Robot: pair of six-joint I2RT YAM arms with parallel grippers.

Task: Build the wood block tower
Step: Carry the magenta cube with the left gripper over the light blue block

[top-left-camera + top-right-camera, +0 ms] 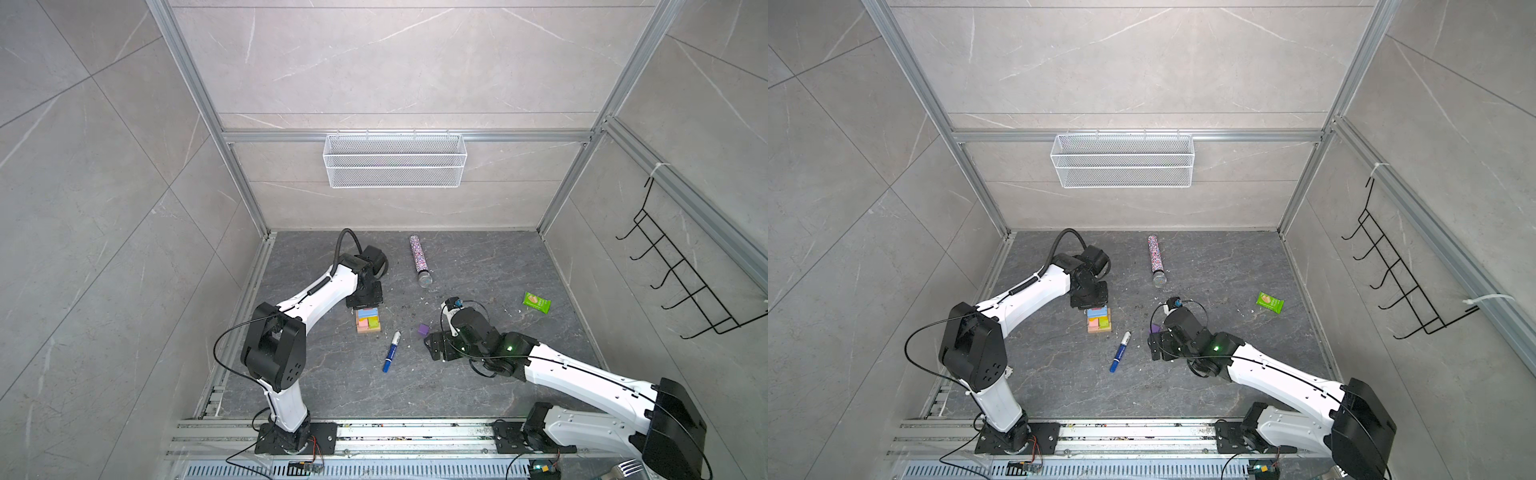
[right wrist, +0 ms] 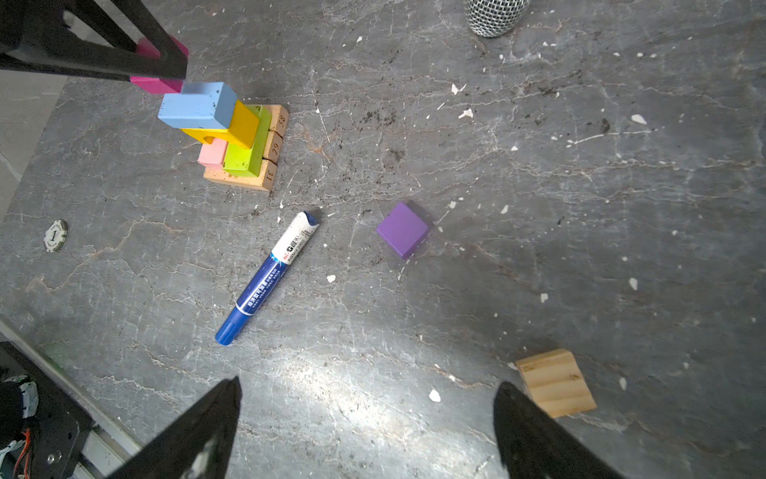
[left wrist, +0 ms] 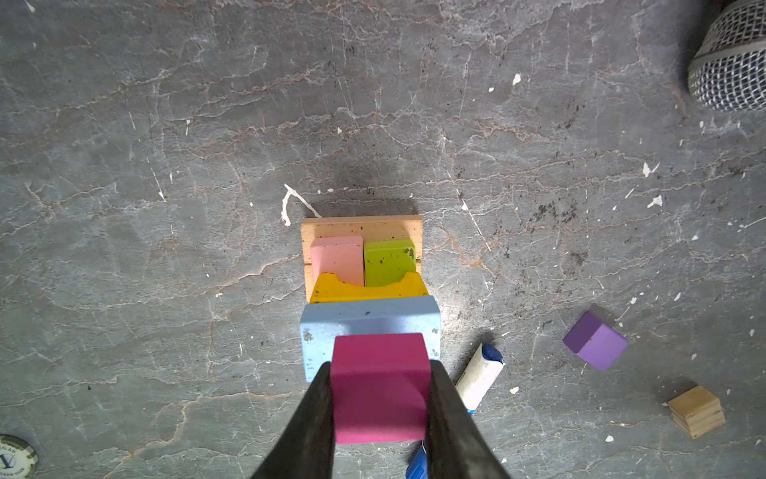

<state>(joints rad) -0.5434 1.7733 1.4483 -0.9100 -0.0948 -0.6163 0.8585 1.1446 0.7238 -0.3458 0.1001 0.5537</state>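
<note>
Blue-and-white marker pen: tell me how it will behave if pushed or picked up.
The blue-and-white plastic marker pen lies on its round side, so a sideways push would probably roll it. It looks rigid and slim, likely light. Its glossy label may slip in a pinch.

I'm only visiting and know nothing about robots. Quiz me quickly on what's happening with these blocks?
1. True or false: the left tool grips the magenta block.
2. How many blocks lie loose on the table, away from the tower?
3. Fill in: the right tool is ____ and holds nothing.

Key
1. True.
2. Two: the purple block and the tan block.
3. Open.
</note>
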